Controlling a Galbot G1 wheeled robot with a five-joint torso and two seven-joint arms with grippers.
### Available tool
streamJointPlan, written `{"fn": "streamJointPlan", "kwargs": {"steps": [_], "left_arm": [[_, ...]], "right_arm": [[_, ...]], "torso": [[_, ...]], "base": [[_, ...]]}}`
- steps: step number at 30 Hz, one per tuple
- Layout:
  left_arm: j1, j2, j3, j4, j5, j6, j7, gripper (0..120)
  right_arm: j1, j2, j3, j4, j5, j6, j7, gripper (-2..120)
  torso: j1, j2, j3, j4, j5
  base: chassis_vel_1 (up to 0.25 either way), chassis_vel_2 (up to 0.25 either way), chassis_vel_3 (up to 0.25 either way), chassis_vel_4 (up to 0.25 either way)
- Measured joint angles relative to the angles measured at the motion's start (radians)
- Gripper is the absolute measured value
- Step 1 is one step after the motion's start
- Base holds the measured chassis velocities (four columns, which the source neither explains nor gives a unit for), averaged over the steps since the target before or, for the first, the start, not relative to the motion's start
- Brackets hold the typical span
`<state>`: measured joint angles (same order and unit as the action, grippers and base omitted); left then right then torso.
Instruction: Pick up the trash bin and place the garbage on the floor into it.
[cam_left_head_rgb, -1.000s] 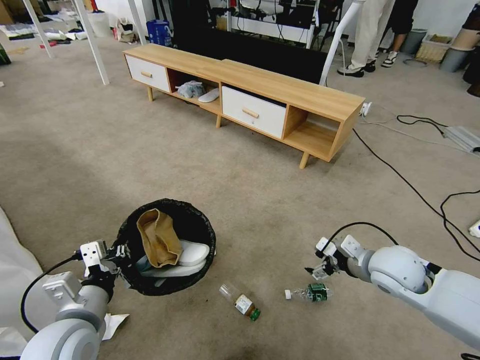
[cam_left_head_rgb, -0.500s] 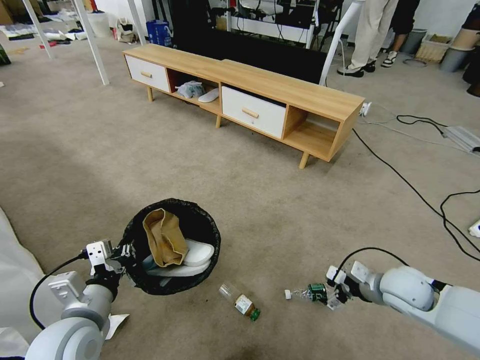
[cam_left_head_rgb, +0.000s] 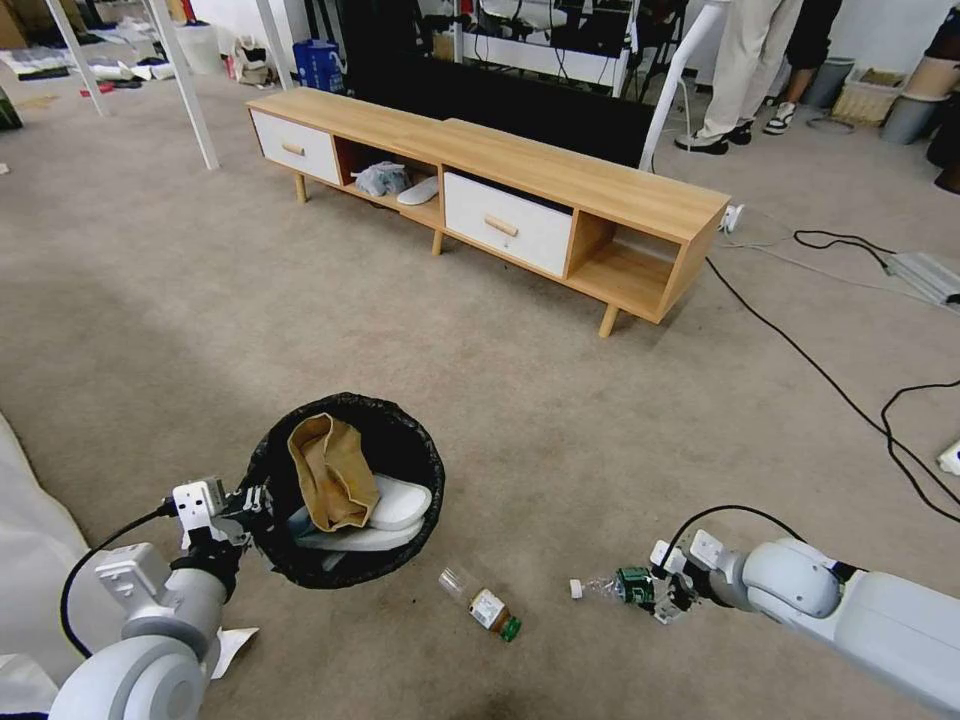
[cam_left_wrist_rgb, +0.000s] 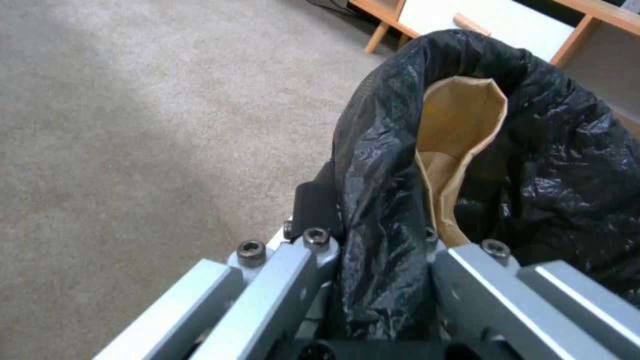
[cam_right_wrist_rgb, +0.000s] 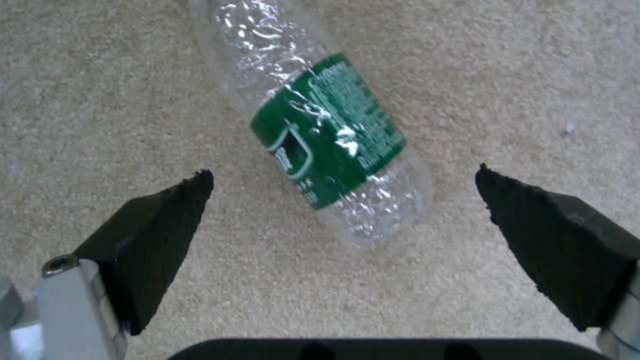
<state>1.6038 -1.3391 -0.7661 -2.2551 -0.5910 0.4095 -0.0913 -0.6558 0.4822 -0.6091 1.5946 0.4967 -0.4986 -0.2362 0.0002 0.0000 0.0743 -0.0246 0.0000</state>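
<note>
Now we are clamping our left gripper (cam_left_head_rgb: 243, 503) onto the bag-lined rim of the trash bin (cam_left_head_rgb: 345, 490), holding it just above the floor (cam_left_head_rgb: 500, 400) at our left, a brown paper bag (cam_left_head_rgb: 330, 480) inside. Between the arms a capped bottle (cam_left_head_rgb: 485, 605) is lying. Rightward, our right gripper (cam_left_head_rgb: 668, 598) is spreading wide around the crushed green-labelled bottle (cam_right_wrist_rgb: 320, 145), not touching it.

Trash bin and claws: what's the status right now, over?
Left claw shut on trash bin rim. Right claw open, straddling green-label bottle on the floor. Second bottle lies between bottle and bin. Nothing blocking.
</note>
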Motion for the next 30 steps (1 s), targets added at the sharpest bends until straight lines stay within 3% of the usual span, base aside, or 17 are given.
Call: {"fn": "streamJointPlan", "kwargs": {"steps": [13,15,23,30], "left_arm": [[-0.006,-0.018,0.002,0.007,0.008,-0.01,0.008,0],[-0.006,-0.021,0.0,0.007,0.008,-0.011,0.01,0],[-0.008,-0.022,-0.008,0.011,0.003,-0.015,0.011,0],[-0.011,-0.016,-0.007,0.016,0.003,-0.016,0.011,0]], "right_arm": [[0.126,0.073,-0.135,-0.039,-0.003,-0.016,-0.022,100],[0.2,0.12,-0.213,-0.078,-0.027,-0.017,-0.056,100],[0.303,0.191,-0.301,-0.142,-0.065,-0.009,-0.105,100],[0.25,0.194,-0.283,-0.171,-0.082,0.005,-0.108,100]], "torso": [[0.0,0.0,0.0,0.0002,-0.0003],[0.0,0.0,0.0,0.0001,-0.0002],[0.0,0.0,0.0,0.0003,-0.0003],[0.0,0.0,0.0,0.0,-0.0002]], "base": [[0.0,0.0,0.0,0.0],[0.0,0.0,0.0,0.0],[0.0,0.0,0.0,0.0],[0.0,0.0,0.0,0.0]]}}
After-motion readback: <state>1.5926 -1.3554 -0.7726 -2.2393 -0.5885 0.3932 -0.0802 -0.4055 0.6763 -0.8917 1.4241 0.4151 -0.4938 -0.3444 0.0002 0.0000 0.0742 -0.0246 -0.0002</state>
